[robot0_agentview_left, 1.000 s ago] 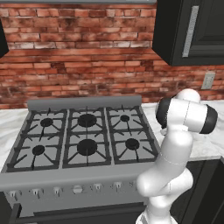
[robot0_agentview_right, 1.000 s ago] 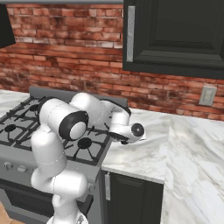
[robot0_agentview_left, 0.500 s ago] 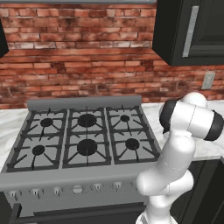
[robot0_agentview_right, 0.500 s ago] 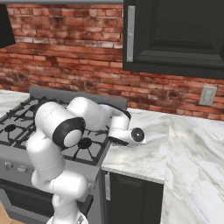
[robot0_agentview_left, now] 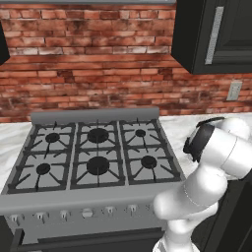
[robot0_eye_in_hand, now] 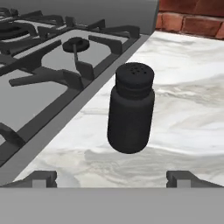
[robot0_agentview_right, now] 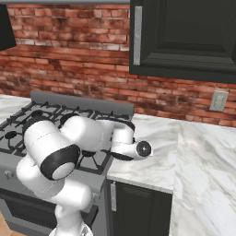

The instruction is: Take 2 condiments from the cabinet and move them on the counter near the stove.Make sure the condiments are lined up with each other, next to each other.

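One condiment (robot0_eye_in_hand: 130, 109), a small black shaker with a perforated rounded top, stands upright on the white marble counter (robot0_eye_in_hand: 192, 92), just right of the stove's (robot0_eye_in_hand: 52, 70) edge. My gripper (robot0_eye_in_hand: 113, 178) is open and low over the counter. Its fingertips (robot0_eye_in_hand: 41, 177) stand wide apart, a little short of the shaker and clear of it. In the right base view my hand (robot0_agentview_right: 136, 149) hovers over the counter (robot0_agentview_right: 198, 156) beside the stove (robot0_agentview_right: 27, 120). The near-black cabinet (robot0_agentview_right: 184, 37) (robot0_agentview_left: 216, 34) hangs above with its door shut.
A red brick wall (robot0_agentview_right: 69, 50) backs the counter, with a wall socket (robot0_agentview_right: 218, 100) on it. The stove's raised black grates (robot0_agentview_left: 98, 152) lie left of the shaker. Marble stretches away to the right. Dark base cabinets (robot0_agentview_right: 138, 207) sit below.
The arm's elbow has swung to the right and the hand has drawn back a little from the shaker.
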You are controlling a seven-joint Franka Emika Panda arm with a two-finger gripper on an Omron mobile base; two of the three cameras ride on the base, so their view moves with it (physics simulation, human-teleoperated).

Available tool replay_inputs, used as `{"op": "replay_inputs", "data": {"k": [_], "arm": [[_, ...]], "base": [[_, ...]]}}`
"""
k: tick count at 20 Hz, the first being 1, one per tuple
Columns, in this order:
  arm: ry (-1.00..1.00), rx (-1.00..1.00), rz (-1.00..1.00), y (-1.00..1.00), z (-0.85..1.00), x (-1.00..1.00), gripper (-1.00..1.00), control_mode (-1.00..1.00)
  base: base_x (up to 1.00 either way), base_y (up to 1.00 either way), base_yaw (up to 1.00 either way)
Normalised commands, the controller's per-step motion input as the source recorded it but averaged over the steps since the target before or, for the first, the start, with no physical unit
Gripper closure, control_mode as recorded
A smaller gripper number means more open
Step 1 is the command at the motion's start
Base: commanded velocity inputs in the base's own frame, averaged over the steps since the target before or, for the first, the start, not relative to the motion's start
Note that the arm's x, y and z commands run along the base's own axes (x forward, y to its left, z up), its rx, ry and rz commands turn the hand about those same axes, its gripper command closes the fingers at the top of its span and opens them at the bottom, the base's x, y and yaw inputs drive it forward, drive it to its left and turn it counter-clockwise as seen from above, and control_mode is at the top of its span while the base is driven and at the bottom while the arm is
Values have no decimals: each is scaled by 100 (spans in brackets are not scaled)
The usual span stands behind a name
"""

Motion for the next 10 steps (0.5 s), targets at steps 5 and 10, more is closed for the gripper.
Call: {"op": "replay_inputs", "data": {"k": [5,10], "arm": [[0,0,0,0,89,-23,-100,-100],[4,0,0,11,84,-28,-100,-100]], "base": [[0,0,0],[0,0,0]]}}
